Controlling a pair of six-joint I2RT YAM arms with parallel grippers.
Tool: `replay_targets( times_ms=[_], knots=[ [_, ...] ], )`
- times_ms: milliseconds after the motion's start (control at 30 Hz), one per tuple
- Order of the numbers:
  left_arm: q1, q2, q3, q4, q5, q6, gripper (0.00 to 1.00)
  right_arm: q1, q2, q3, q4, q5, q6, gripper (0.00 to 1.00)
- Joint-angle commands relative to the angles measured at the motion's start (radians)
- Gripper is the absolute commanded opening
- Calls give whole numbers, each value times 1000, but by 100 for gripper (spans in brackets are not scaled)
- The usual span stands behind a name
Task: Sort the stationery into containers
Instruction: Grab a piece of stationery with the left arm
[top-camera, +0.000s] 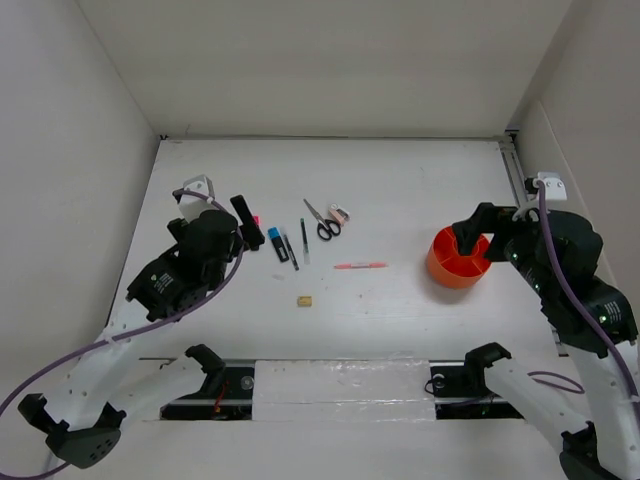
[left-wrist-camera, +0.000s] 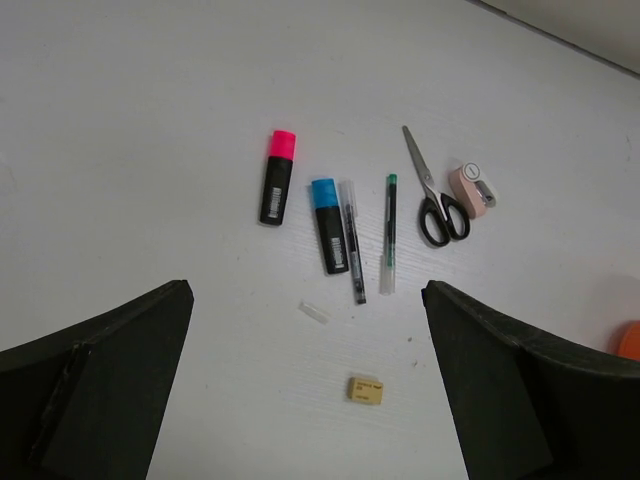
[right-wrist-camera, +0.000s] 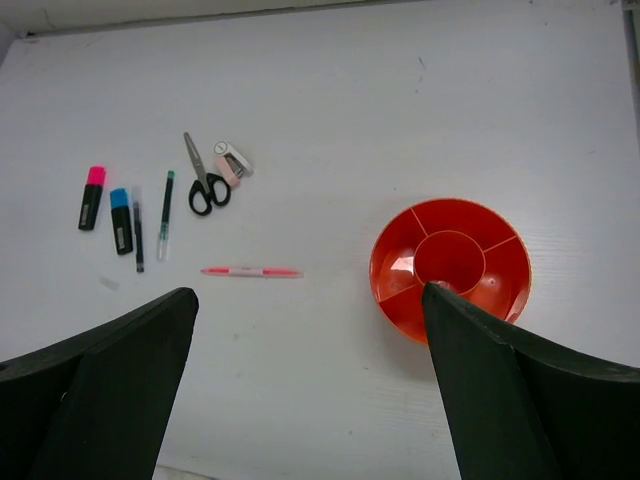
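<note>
My left gripper (left-wrist-camera: 305, 320) hangs released, fingers spread wide. The short black marker with the pink cap (left-wrist-camera: 278, 178) lies on the table just to its right, long axis near-to-far, cap pointing far. My left arm is clearly the nearer one. The round orange plastic cup with dividers (right-wrist-camera: 450, 262) stands well to the right by my right gripper (right-wrist-camera: 308, 320), which is also spread and empty.

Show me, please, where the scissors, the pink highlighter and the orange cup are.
scissors (left-wrist-camera: 427, 190), left wrist view, at the pivot.
pink highlighter (left-wrist-camera: 276, 188), left wrist view, on its black body.
orange cup (right-wrist-camera: 450, 260), right wrist view, in its bare central compartment.
</note>
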Motion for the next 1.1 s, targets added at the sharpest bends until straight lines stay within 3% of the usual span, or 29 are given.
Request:
replay_targets(
  times_ms=[0, 200, 400, 533, 700, 867, 1067],
  knots=[
    [6, -25, 12, -2, 1, -43, 100, 0, -14, 27, 32, -22, -24, 100],
    [15, -50, -49, 58, 133, -134, 100, 0, -14, -9, 66, -144, -43, 100],
    [24, 110, -140, 76, 201, -336, 100, 37, 11, -74, 160, -299, -43, 100],
    [24, 133, -179, 32, 161, -552, 100, 123, 65, -140, 212, -299, -43, 100],
    [24, 133, -290, 29, 161, -808, 100, 293, 205, -140, 242, -177, -57, 100],
    [24, 162, -358, 95, 160, -881, 100, 332, 216, -206, 423, -287, -57, 100],
    [33, 347, -307, 96, 146, -918, 100, 353, 294, -174, 418, -295, -103, 100]
  ],
)
